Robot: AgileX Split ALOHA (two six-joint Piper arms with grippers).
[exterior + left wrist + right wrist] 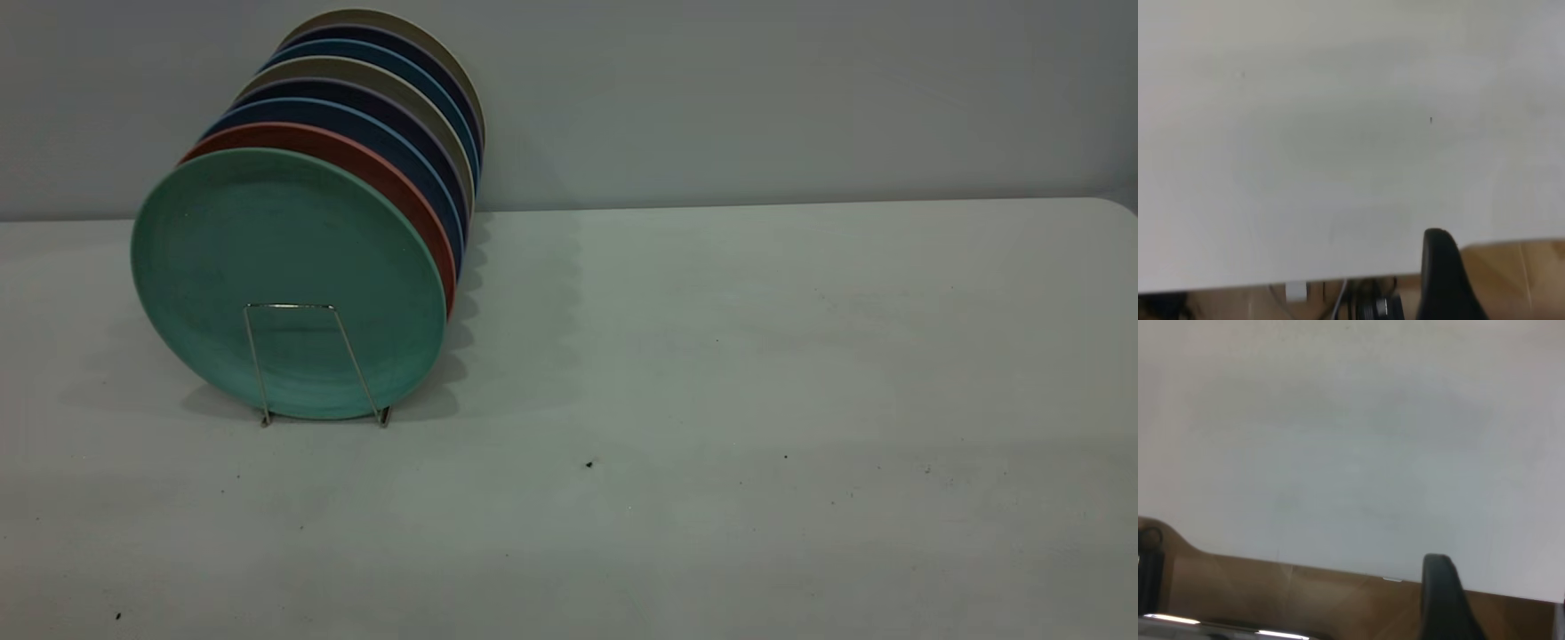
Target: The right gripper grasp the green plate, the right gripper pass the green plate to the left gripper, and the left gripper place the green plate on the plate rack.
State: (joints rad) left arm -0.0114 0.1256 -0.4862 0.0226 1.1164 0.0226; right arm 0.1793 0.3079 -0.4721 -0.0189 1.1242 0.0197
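1. Several plates stand on edge in a row on the plate rack (313,363) at the exterior view's left, and the green plate (286,277) is the front one, its face toward the camera, held up behind the rack's front wire loop.

2. That loop crosses the green plate's lower part, which I judge is what stops it from tipping or rolling forward; a salmon-pink plate (391,174) sits just behind it, then dark blue and beige ones.

3. Neither arm shows in the exterior view, but the left one is still moving slowly while the right one is at rest.

4. A single dark finger of the left gripper (1446,280) shows in the left wrist view, over the table's edge with floor beyond. Whether its fingers are spread or pressed together, I cannot tell.

5. Likewise, one dark finger of the right gripper (1443,601) shows in the right wrist view near the table edge; its spread cannot be told either, and it holds nothing visible.

6. With the green plate racked and both arms clear, I judge the task complete.
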